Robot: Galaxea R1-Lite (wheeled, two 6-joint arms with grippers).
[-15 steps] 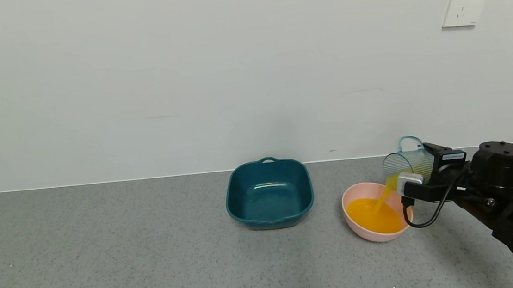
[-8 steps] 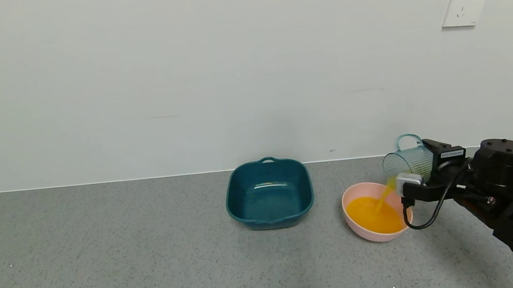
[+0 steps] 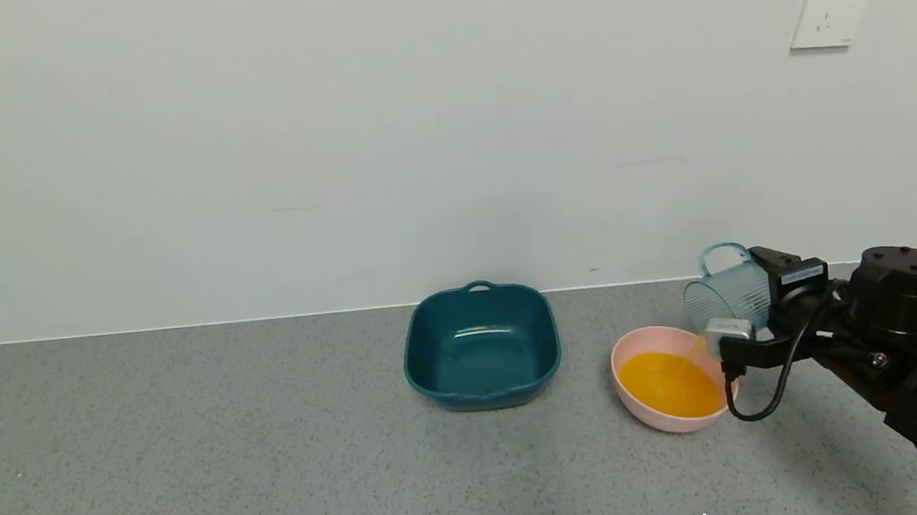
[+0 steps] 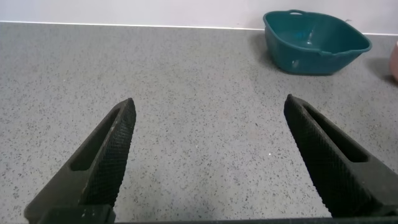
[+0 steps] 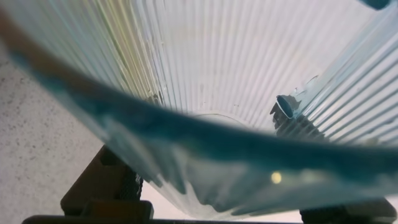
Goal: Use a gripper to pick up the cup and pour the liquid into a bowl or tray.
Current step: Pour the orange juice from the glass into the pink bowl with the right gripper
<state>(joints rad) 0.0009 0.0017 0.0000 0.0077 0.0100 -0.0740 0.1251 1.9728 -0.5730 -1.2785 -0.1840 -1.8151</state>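
Observation:
My right gripper (image 3: 761,306) is shut on the ribbed blue-grey cup (image 3: 727,294), held tipped past level with its mouth down over the right rim of the pink bowl (image 3: 628,349). A thin thread of orange liquid (image 3: 695,348) runs from the cup's lip into the bowl, which holds a pool of orange liquid (image 3: 669,384). In the right wrist view the cup's ribbed wall (image 5: 205,68) fills the frame, nearly empty, with a dark finger (image 5: 112,183) beside it. My left gripper (image 4: 208,158) is open and empty over bare counter, out of the head view.
A dark teal square tray (image 3: 480,345) stands empty left of the bowl, near the wall; it also shows in the left wrist view (image 4: 314,42). A white wall socket (image 3: 831,9) is at upper right. The grey speckled counter stretches to the left and front.
The cup has tipped further, mouth lower. The stream of liquid has thinned from a broad pour to a thread. The liquid left in the cup has drained into the bowl.

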